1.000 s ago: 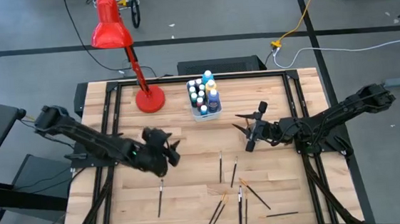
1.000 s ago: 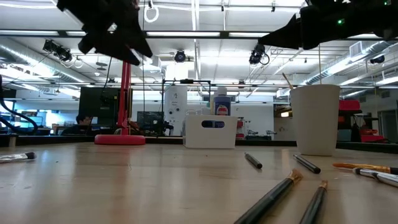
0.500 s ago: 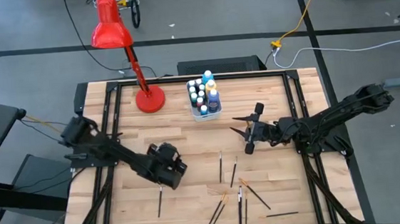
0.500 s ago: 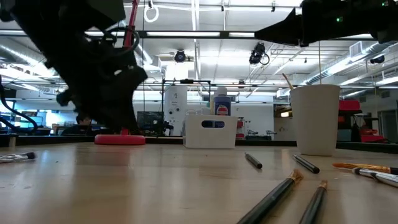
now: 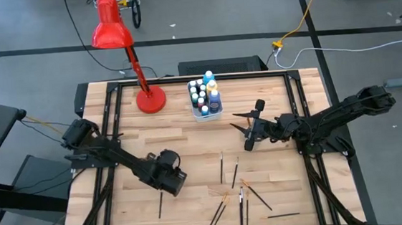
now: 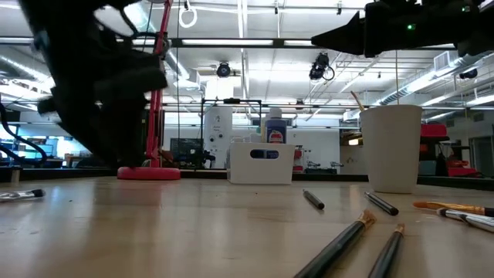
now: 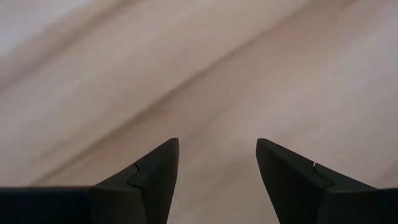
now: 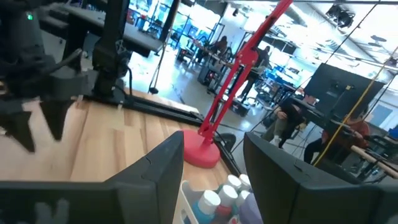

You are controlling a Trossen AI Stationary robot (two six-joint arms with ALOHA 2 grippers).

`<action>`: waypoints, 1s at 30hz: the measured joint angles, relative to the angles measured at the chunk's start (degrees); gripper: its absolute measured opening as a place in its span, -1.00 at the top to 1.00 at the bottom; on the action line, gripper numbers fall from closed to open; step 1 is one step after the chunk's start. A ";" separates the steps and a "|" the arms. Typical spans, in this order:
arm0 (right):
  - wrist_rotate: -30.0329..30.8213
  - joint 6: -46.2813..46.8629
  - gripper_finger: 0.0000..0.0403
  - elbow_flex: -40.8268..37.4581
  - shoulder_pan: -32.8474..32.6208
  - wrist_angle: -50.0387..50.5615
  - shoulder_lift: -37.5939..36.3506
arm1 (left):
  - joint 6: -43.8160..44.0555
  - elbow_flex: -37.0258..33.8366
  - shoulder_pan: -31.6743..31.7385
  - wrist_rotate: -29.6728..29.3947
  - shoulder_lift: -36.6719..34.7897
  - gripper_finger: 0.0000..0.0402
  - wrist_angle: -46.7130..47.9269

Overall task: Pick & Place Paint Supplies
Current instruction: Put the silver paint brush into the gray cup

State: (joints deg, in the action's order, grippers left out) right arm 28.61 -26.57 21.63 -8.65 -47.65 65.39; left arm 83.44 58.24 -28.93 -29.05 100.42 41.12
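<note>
Left gripper [image 5: 165,188] pointed down, open, over paintbrush [image 5: 160,201]

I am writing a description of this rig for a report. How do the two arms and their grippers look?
Both arms are dark, almost black, built of slim jointed links. The left gripper has two dark, wedge-shaped fingers tapering to points. The right gripper has the same dark, wedge-shaped fingers. No markings are visible on them.
</note>
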 joint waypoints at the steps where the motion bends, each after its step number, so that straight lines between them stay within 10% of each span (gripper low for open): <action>1: -0.37 0.00 0.16 0.00 0.30 -0.07 0.01 | 0.38 1.95 0.00 2.13 -0.15 -0.12 4.52; 12: -2.63 -0.56 0.16 0.00 1.53 0.49 0.07 | 12.14 9.82 -0.33 33.01 -0.06 -0.12 13.52; 30: -2.69 -0.79 0.16 0.00 1.53 0.56 0.07 | 22.75 -0.34 -3.76 24.10 -0.04 -0.12 2.62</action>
State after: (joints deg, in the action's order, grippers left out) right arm 25.91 -27.35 21.63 -7.11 -47.09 65.45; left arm 106.19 57.90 -32.69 -4.95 100.38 43.73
